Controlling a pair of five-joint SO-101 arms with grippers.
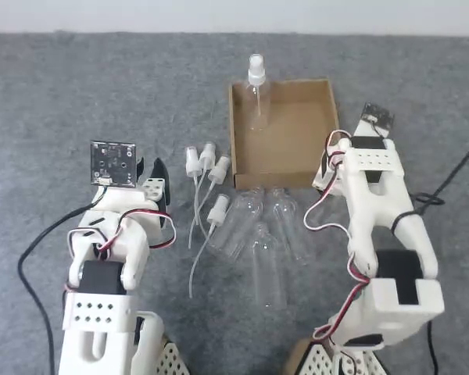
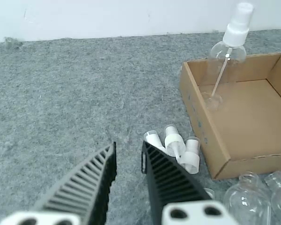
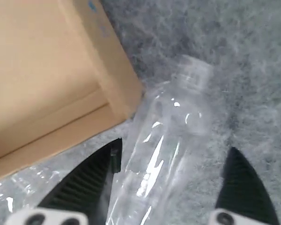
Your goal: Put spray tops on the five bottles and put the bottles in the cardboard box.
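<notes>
A shallow, square cardboard box [image 1: 297, 141] is sitting at upper centre of the high view on fuzzy grey felt [image 1: 102, 86]. It is holding one clear plastic capped bottle [image 1: 257, 105]. White spray tops [image 1: 207, 168] with thin tubes are lying left of centre. The glassy uncapped bottles [image 1: 266, 258] below the box are overlapping and hard to count. The ribbed black left gripper [image 2: 129, 150] is hovering at lower left, narrowly parted and empty. The right gripper [image 3: 174, 150] is gaping wide astride a lying bottle [image 3: 178, 112] beside the box corner.
</notes>
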